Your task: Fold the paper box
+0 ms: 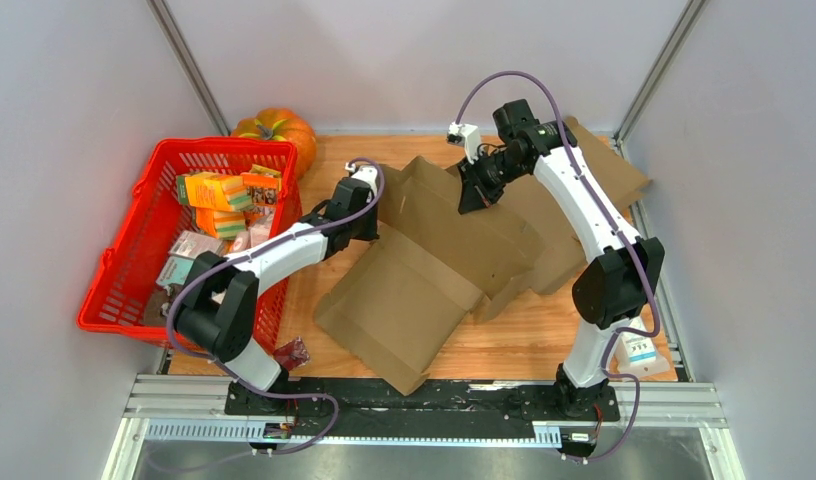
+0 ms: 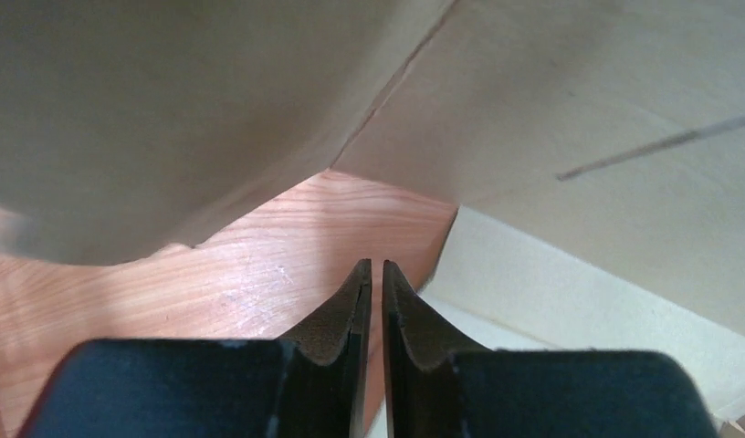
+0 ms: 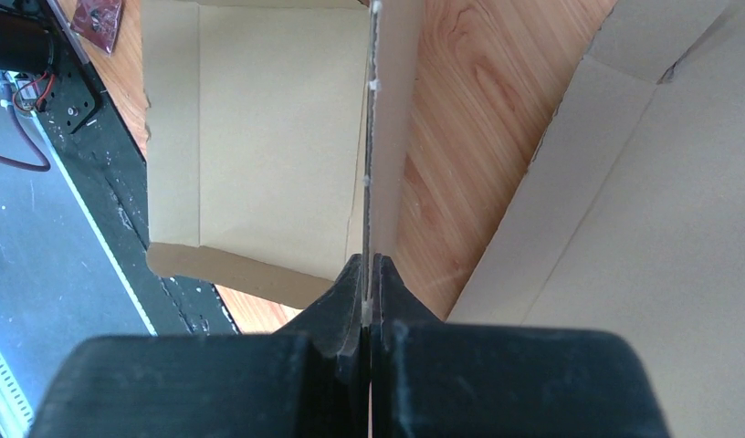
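Counting from the top view, I have two paper boxes (image 1: 414,290), two grippers, one basket, one pumpkin, one red sachet and one white carton.

The right gripper (image 3: 369,260) is clamped on a thin edge of one box. That panel runs straight out from between its fingers, with wood showing on one side and the box's pale inner face on the other.

The left gripper (image 2: 376,266) is narrow, only a slit between its jaws, and I see nothing in that slit. Bare table (image 2: 259,265) lies under its tips, and cardboard fills the view ahead and above.

The box sprawls unfolded between the two grippers, with another unfolded box past the right one.

Behind the left gripper, along its arm, is the red basket (image 1: 224,143), full of packets too jumbled to count. The pumpkin (image 1: 279,128) is at the basket's far corner. The sachet (image 1: 292,352) is back by the left arm's base, and the carton (image 1: 639,352) is by the right arm's base.
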You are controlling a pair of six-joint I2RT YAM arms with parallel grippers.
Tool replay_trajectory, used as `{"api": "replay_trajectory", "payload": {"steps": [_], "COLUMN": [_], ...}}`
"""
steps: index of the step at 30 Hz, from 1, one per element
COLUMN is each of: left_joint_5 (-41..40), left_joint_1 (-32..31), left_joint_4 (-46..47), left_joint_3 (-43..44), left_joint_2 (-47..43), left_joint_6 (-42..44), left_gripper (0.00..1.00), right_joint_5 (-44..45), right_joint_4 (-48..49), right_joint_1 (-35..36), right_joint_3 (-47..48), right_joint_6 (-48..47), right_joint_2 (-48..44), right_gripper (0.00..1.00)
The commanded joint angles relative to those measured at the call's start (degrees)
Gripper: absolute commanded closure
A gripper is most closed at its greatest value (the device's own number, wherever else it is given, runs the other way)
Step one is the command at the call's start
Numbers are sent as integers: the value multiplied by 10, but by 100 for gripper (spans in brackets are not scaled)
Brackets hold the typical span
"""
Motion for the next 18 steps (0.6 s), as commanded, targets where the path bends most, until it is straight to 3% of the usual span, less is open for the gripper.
{"api": "replay_trajectory", "payload": {"steps": [1,11,18], "left_joint_5": [53,190,150], "left_joint_1": [7,6,6], "left_joint_4": [37,109,82], "left_joint_3": [19,-26,-114], "left_joint_2": [15,9,-113], "left_joint_6": [-5,-35,-48], "left_gripper": [85,74,65], "right_joint_5": [-33,-19,34], "right_joint_4": [16,38,45], "right_joint_1": [0,0,-5], "right_joint_3": [17,-1,-5], "right_joint_6": [-12,1,21], "right_joint_2": [-2,-3,-11], "right_gripper": [100,100,100]}}
